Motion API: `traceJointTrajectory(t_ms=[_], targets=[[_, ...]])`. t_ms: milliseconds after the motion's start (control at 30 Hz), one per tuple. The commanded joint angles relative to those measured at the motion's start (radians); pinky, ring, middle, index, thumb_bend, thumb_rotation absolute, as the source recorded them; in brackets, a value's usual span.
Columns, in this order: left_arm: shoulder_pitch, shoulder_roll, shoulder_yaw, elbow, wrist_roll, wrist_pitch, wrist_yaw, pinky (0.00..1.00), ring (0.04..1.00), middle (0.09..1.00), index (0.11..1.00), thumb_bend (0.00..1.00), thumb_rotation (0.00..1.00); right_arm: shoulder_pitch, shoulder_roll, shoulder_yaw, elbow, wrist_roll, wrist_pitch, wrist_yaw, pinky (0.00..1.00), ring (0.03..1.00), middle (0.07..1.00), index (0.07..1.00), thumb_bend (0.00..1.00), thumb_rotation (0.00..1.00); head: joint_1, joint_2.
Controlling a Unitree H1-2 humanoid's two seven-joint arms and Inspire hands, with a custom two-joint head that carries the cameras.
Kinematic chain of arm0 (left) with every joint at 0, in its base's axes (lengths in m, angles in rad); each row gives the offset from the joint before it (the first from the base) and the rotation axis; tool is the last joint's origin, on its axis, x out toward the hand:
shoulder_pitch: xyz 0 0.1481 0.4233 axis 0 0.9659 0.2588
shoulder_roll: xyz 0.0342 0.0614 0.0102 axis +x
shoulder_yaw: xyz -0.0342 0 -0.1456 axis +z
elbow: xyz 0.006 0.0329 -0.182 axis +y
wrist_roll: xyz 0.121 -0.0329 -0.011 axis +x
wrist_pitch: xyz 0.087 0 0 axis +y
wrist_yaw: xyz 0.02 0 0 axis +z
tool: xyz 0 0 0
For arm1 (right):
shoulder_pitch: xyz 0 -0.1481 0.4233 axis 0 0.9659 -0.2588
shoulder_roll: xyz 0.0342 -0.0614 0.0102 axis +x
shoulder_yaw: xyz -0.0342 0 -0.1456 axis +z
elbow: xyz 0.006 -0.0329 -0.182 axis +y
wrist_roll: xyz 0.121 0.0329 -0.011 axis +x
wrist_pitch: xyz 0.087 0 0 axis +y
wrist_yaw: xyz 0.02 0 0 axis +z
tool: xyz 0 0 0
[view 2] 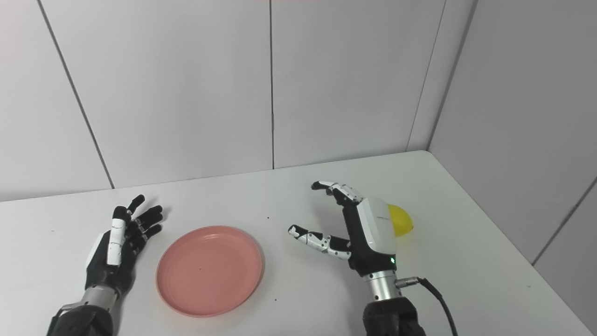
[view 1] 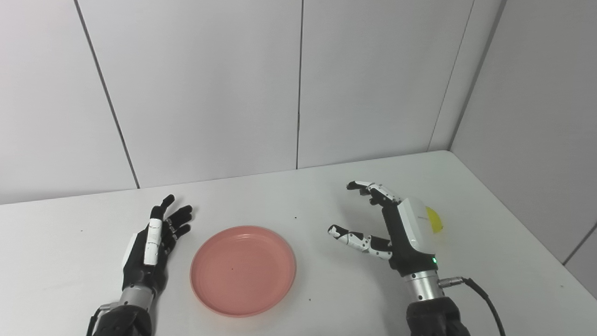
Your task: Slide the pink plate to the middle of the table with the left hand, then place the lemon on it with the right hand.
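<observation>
The left hand [view 1: 149, 245] is resting open just to the left of the pink plate [view 1: 243, 270], not touching it. The plate is lying flat on the white bench [view 1: 289, 196]. To the right of the plate, the right hand [view 2: 359, 233] is hovering open, holding nothing. The lemon [view 2: 401, 220] is sitting just behind this hand, partly hidden.

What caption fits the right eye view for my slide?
Open left hand beside the empty pink plate; open right hand in front of the lemon on the white table.
</observation>
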Motion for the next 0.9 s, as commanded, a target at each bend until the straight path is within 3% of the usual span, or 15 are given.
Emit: traceJointTrajectory(t_ms=[0,300,500,700,867], targets=[[0.038,0.003,-0.001,0.059,0.002,0.049,0.003,0.86,0.840,0.795,0.919,0.93,0.92,-0.046,-0.038,-0.003,-0.041,-0.040,0.007,-0.015,0.64,0.704,0.734,0.692,0.86,0.71,0.000,-0.005],[0.039,0.004,-0.003,0.056,0.002,0.050,0.005,0.83,0.831,0.778,0.912,0.90,0.92,-0.097,-0.149,-0.004,0.015,-0.196,0.008,-0.064,0.70,0.708,0.728,0.743,0.88,0.72,-0.005,-0.013],[0.044,0.005,-0.004,0.044,0.001,0.056,0.003,0.83,0.829,0.781,0.913,0.90,0.92,-0.119,-0.217,-0.012,0.052,-0.259,0.070,-0.035,0.74,0.718,0.728,0.759,0.89,0.72,-0.002,-0.009],[0.040,0.010,-0.008,0.055,0.005,0.053,-0.002,0.83,0.824,0.782,0.917,0.89,0.93,-0.139,-0.262,-0.020,0.113,-0.255,0.084,-0.048,0.73,0.714,0.717,0.750,0.89,0.69,-0.004,-0.010],[0.039,0.015,-0.015,0.052,0.007,0.054,-0.006,0.81,0.815,0.783,0.912,0.88,0.93,-0.152,-0.277,-0.032,0.158,-0.237,0.095,-0.056,0.72,0.705,0.687,0.658,0.89,0.67,-0.004,-0.012]])
